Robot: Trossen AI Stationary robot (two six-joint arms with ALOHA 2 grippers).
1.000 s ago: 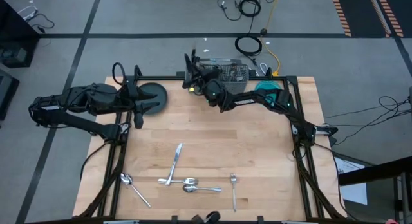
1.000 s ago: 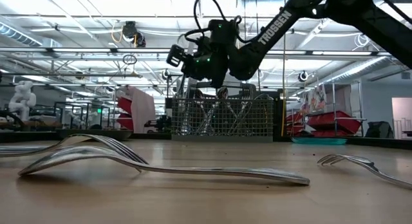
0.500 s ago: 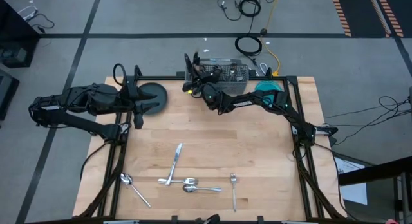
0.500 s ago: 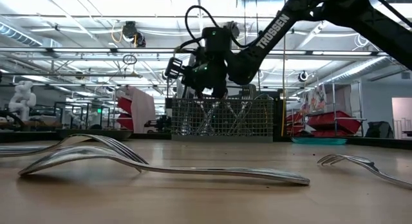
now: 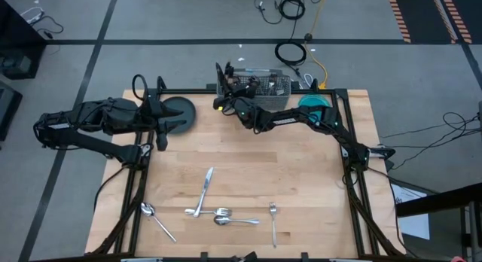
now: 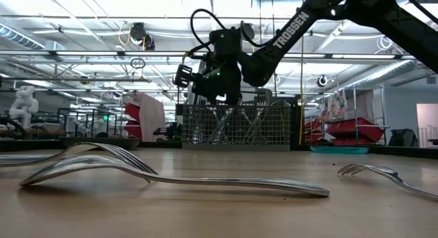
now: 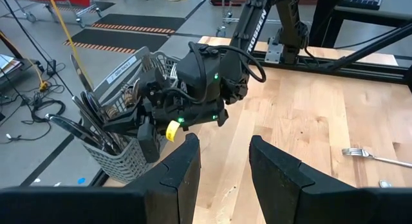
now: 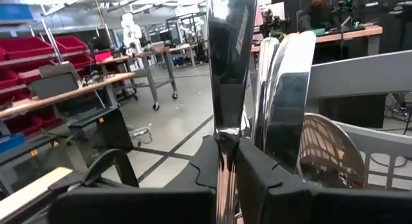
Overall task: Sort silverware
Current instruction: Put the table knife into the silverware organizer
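We see our right gripper [image 5: 224, 101] clamped on a knife [image 8: 230, 63] at the wooden table's [image 5: 248, 156] twelve o'clock edge; left gripper [image 7: 222, 161] apart.

Overhead view straight down, low view level across the table [image 5: 301, 164], both sharing the caddy [image 6: 236, 125].

Hidden and cut-off parts

The held utensil [image 8: 230, 76] runs past the frame's top edge, its type unclear; caddy [image 6: 236, 125] contents blur behind the mesh.
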